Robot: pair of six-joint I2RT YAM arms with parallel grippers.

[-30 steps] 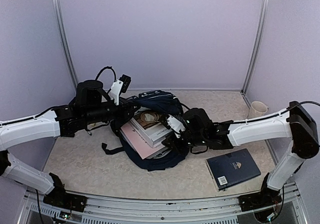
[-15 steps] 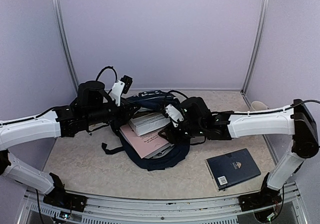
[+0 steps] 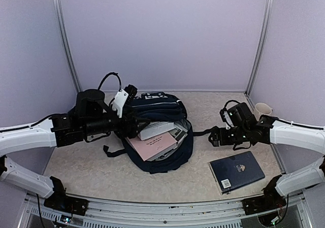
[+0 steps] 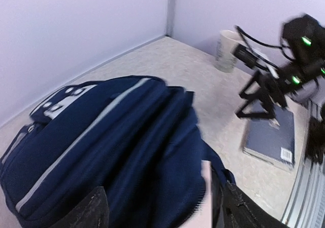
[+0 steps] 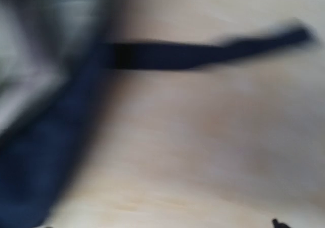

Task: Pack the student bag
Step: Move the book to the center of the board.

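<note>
White and black casing covers the left arm (image 3: 35, 134), which reaches in from the left across the beige speckled worktop (image 3: 91, 177). Its left tool (image 3: 136, 125) sits at the left rim of the large dark navy fabric backpack (image 3: 167, 154). In the left wrist view its black fingers (image 4: 91, 210) stand wide apart, released, with navy cloth bulging between them but not pinched. The backpack lies in the middle of the worktop between the two arms, its white-patched top toward the back wall and a thin white stripe across its front. Its mouth gapes toward the near side. A flat pink book (image 3: 152, 145) and a thicker white book (image 3: 155, 130) lie partly inside, the white one on top of the pink. A looped black strap (image 3: 112, 151) trails on the worktop at the backpack's left, and a straight black strap (image 3: 200, 132) runs out to the right. Its end lies just beside the right tool (image 3: 212, 136), also released, jaws spread and holding nothing; the right wrist view is too blurred to add more. Nearer and further right, a flat navy hardcover book (image 3: 236, 171) lies on the worktop, apart from the backpack. A cream paper cup (image 3: 262, 110) stands upright by the right rear corner.
</note>
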